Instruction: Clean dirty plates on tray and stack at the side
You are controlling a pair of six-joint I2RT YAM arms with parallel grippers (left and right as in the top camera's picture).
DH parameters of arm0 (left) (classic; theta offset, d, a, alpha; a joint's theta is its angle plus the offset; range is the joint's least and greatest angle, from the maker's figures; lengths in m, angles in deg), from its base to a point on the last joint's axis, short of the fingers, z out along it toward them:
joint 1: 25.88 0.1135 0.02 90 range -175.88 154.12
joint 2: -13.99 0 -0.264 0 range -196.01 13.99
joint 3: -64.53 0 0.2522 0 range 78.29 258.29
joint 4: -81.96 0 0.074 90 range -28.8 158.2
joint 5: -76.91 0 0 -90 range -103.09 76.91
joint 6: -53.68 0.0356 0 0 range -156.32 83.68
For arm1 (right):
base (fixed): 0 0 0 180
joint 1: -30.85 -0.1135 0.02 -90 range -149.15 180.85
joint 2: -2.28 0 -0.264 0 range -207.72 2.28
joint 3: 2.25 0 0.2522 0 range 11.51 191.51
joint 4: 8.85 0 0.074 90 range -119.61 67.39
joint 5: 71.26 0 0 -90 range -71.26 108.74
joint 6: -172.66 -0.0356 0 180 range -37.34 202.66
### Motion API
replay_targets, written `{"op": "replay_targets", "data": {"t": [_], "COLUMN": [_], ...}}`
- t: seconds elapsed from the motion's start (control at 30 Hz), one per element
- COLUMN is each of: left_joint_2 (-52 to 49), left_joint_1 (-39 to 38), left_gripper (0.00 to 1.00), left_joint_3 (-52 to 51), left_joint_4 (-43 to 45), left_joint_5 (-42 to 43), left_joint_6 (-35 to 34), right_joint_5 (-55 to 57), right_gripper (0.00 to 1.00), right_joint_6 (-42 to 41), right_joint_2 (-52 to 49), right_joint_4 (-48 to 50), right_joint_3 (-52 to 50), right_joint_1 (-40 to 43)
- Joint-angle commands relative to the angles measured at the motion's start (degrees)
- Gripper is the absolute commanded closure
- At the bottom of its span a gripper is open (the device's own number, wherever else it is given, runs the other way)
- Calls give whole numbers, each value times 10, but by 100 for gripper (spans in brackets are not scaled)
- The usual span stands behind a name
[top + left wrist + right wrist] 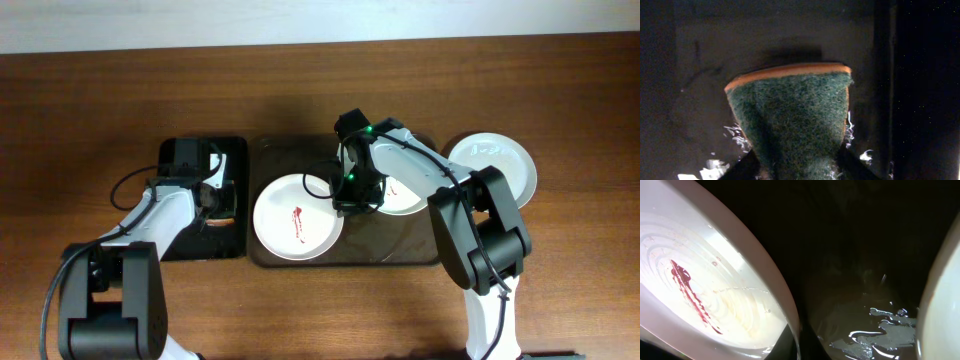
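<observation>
A white plate with a red smear [298, 217] lies at the left of the dark brown tray [400, 255]. My right gripper [350, 195] is shut on this plate's right rim; the right wrist view shows the rim [715, 295] pinched between the fingers [800, 350]. A second plate [405, 200] lies on the tray's right side, partly hidden by the right arm. A third white plate [492, 165] with no smear showing sits on the table right of the tray. My left gripper [215, 195] is closing on a green and orange sponge [790, 115].
A smaller black tray [200, 245] stands left of the brown tray, under the left gripper. The brown tray's floor is wet and shiny [875, 330]. The second plate's edge shows at the right of the right wrist view [945, 305].
</observation>
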Motion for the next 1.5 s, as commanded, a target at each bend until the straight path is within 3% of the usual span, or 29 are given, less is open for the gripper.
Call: {"op": "replay_targets", "data": {"t": [0.0, 0.07, 0.1, 0.13, 0.17, 0.23, 0.27, 0.37, 0.5, 0.67, 1.07, 1.47], "left_joint_2": [-3, 8, 20, 27, 26, 26, 26, 19, 12, 54, 275, 305], "left_joint_1": [3, 3, 3, 3, 2, 2, 2, 2, 2, 5, 5, 5], "left_gripper": [100, 100, 81, 34, 25, 29, 39, 45, 100, 100, 100, 100], "left_joint_3": [-1, 16, 24, 25, 25, 24, 24, 24, 24, 48, 49, 48], "left_joint_4": [0, -16, -21, -24, -35, -42, -42, -42, -37, -46, -32, -21], "left_joint_5": [4, 4, -2, -4, -4, 1, 0, 1, 11, 11, 10, 11], "left_joint_6": [3, 3, 3, 3, 3, 2, 3, 2, 3, 10, 9, 9], "right_joint_5": [23, 23, 23, 23, 23, 23, 23, 23, 23, 23, 23, 23], "right_gripper": [96, 96, 96, 96, 96, 96, 96, 96, 96, 96, 96, 96], "right_joint_6": [-5, -5, -5, -5, -5, -5, -5, -5, -5, -5, -5, -5], "right_joint_2": [0, 0, 0, 0, 0, 0, 0, 0, 0, 0, 0, 0], "right_joint_4": [-1, -3, -3, -3, -3, -3, -3, -5, -5, -8, -7, -10], "right_joint_3": [-10, -10, -10, -10, -10, -10, -10, -10, -10, -10, -10, -10], "right_joint_1": [3, 3, 3, 3, 3, 3, 3, 3, 3, 3, 3, 3]}}
